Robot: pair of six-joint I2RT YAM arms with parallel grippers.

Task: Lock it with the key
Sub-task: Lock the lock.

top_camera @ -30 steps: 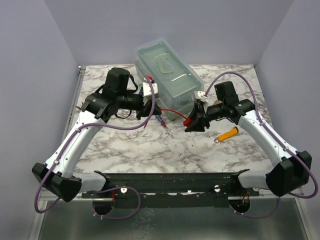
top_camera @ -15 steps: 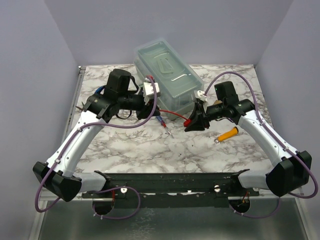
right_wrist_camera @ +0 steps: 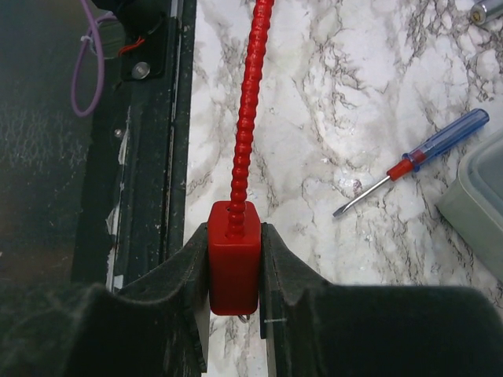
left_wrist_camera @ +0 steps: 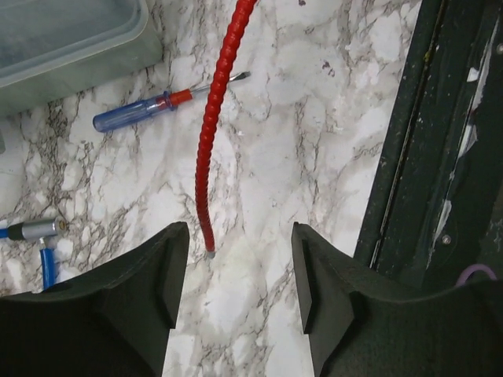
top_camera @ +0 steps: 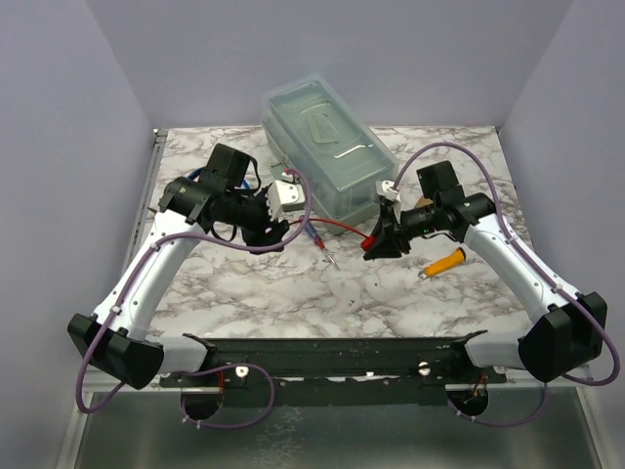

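The left arm reaches in left of the box [top_camera: 327, 156]. The left gripper [left_wrist_camera: 240, 236] points down at the bench [left_wrist_camera: 314, 118], jaws released and wide, with the tip of the red cable [left_wrist_camera: 206, 157] between them. The right arm bends in right of the box, and the right gripper [right_wrist_camera: 234, 251] has its jaws clenched on the red block [right_wrist_camera: 233, 271]. A tan thing, mostly hidden, peeks out behind that arm.

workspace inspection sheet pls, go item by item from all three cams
surface: marbled table, flat
job's things: red block clamped in the right gripper; its red ribbed cable ends in the gap of the left gripper, ungripped; key: nothing seen
clutter: clear plastic box, blue screwdriver, orange handle
grippers: left open and holding nothing; right shut on the block
cables: purple cables along both arms
surroundings: grey walls, black rail
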